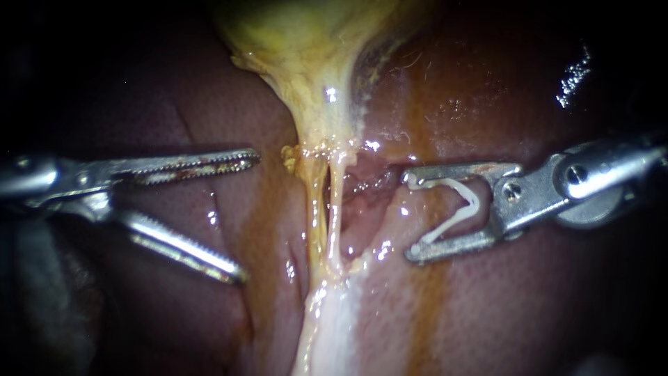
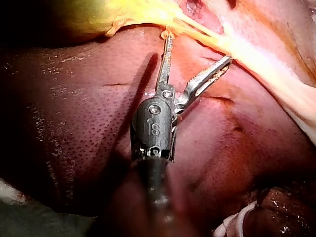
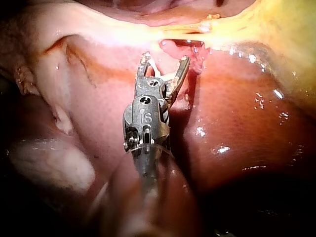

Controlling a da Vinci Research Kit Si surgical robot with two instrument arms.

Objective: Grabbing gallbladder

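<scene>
Shiny metal left instrument (image 1: 247,217), closest, spreads its end effector toward the yellow gallbladder (image 1: 306,63), ready to grab. Right instrument (image 1: 409,216) pinches a bent white clip (image 1: 449,223) in its end effector.

The gallbladder (image 1: 306,42) is a soft, yellow-green bag, wet and shiny. It lies on top of the dark red liver (image 1: 160,118). It is wide at one end. Then it gets thin like a funnel and runs on over the liver as pale, stringy strands.
</scene>
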